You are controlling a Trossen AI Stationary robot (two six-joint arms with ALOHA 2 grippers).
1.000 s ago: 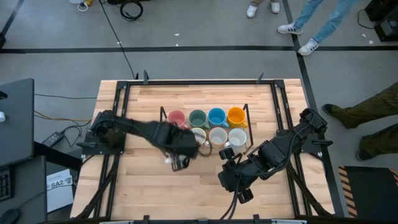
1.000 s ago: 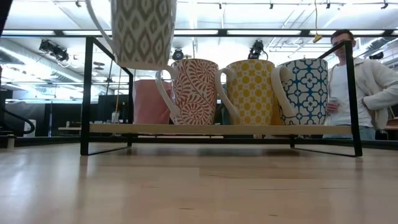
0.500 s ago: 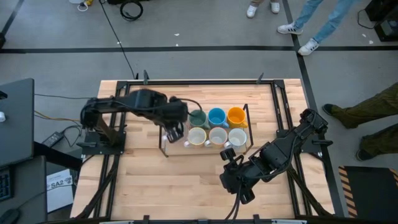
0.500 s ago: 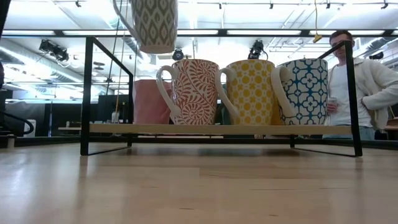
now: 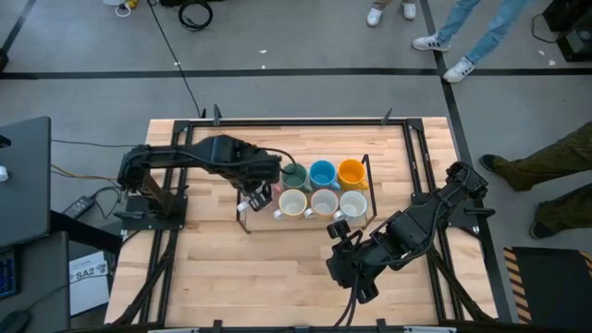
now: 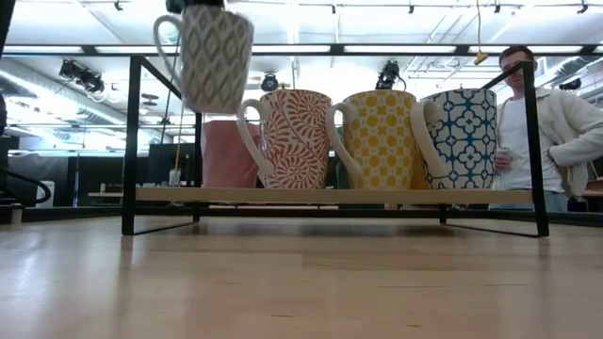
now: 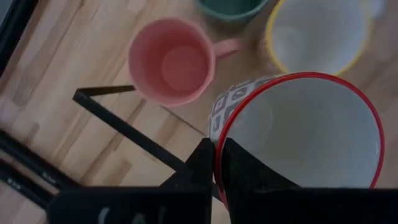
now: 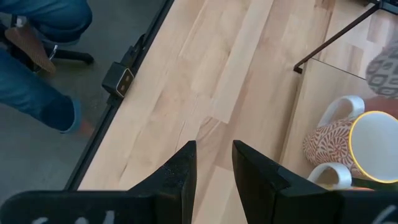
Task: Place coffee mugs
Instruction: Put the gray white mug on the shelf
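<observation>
Grey mug [image 6: 215, 58] in the air over rack's [image 6: 330, 195] left end, above pink mug [image 7: 175, 61]. Left gripper [image 7: 216, 163] clamped on its red rim. Right gripper [image 8: 213, 163] slightly parted, empty, near table's [image 5: 277, 268] front edge.

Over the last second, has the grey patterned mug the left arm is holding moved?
Yes. The grey patterned mug has risen slightly and shifted left against the rack's post, toward the shelf.

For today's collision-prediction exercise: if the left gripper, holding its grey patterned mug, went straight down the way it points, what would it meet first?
Probably the rack's wooden shelf, at the vacant front-left spot beside the pink mug. The left gripper holds the grey patterned mug by its rim above that corner; depth is uncertain, so the black frame might be grazed.
</observation>
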